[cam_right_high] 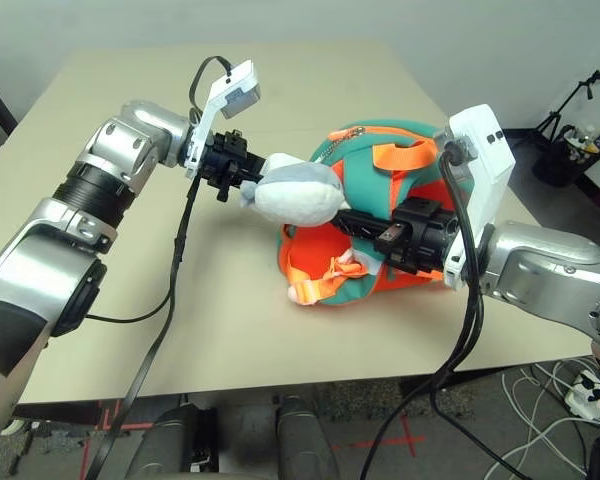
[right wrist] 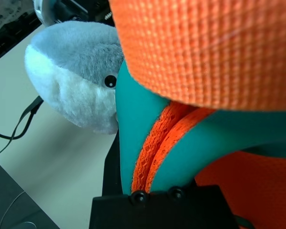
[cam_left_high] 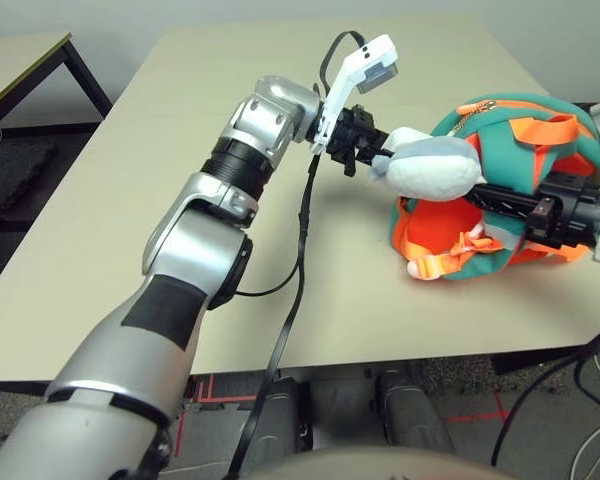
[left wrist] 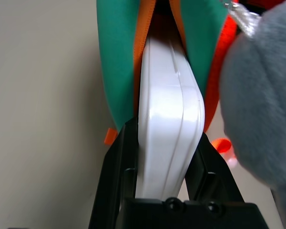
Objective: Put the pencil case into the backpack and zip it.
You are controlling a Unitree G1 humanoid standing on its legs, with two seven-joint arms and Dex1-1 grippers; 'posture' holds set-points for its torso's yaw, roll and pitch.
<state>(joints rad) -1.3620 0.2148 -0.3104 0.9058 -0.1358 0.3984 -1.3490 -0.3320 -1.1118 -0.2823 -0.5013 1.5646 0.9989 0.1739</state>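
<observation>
Backpack: we see the orange and teal backpack [cam_right_high: 380, 215] lying on the table [cam_left_high: 130, 220], toward its right half, with the grey-white plush fish [cam_right_high: 295, 190] on its near-left side.
Pencil case: the white pencil case [left wrist: 169, 124] sits on edge with its far end already between the orange-edged lips of the backpack opening; the near end is outside.
Left gripper: our left gripper [left wrist: 167, 162] is clamped on the near end of the pencil case, one black finger on each flat side, just beside the plush fish.
Right gripper: our right gripper [cam_right_high: 355, 222] reaches in from the right and pinches teal fabric and orange mesh of the backpack below the fish.
Surface: a plain beige table; a black cable [cam_left_high: 295, 270] hangs from our left wrist over its front edge.
Room: a second table [cam_left_high: 20, 65] stands far left; cables lie on the floor at right.
Open room: the left half of the table is bare, and the backpack lies well in from the front edge.
</observation>
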